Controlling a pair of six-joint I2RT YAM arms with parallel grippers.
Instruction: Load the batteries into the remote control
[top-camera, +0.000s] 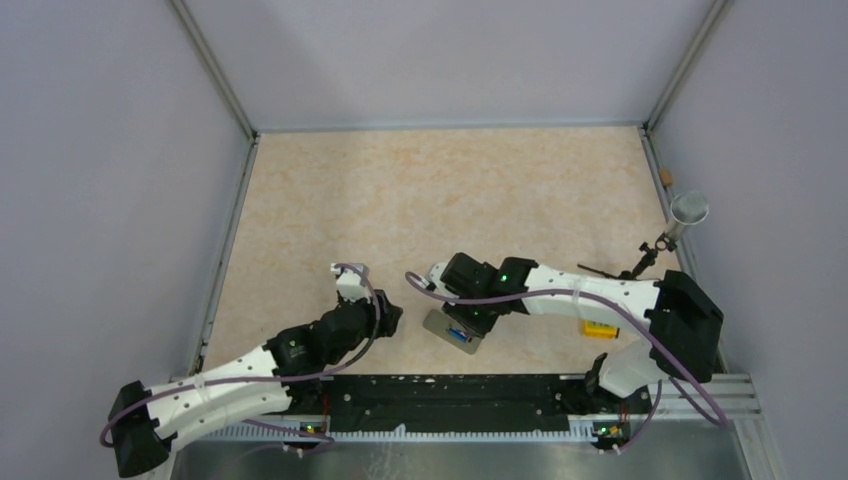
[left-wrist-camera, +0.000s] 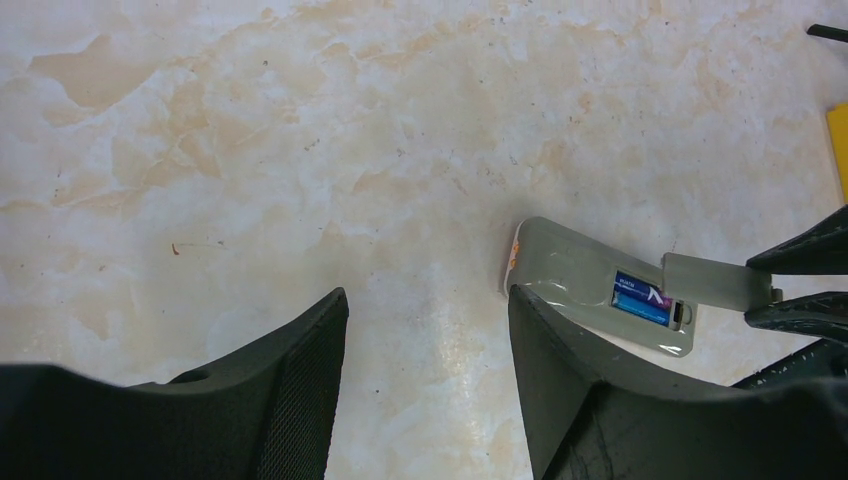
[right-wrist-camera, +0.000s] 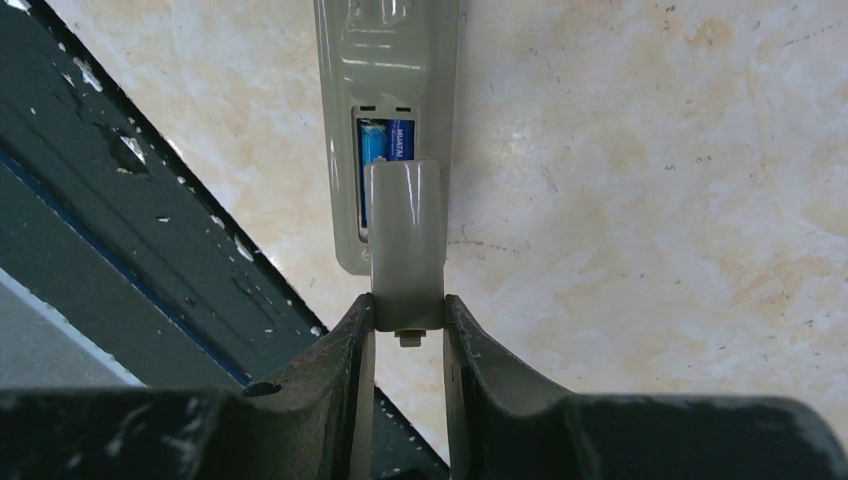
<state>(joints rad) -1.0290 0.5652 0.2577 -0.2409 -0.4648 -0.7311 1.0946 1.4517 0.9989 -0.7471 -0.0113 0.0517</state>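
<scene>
The remote control (top-camera: 438, 324) lies grey back up near the table's front edge, between the two arms. It also shows in the left wrist view (left-wrist-camera: 570, 272) and the right wrist view (right-wrist-camera: 385, 60). Blue batteries (right-wrist-camera: 386, 148) lie side by side in its open recess and also show in the left wrist view (left-wrist-camera: 640, 298). My right gripper (right-wrist-camera: 408, 310) is shut on the grey battery cover (right-wrist-camera: 405, 235), held over the recess's near end, partly covering the batteries. My left gripper (left-wrist-camera: 428, 300) is open and empty, just left of the remote.
A small yellow box (top-camera: 600, 328) lies right of the remote under the right arm. A black rail (top-camera: 450, 395) runs along the near edge, close to the remote. A thin black tool (top-camera: 600, 270) and a small stand (top-camera: 688, 210) are at the right wall.
</scene>
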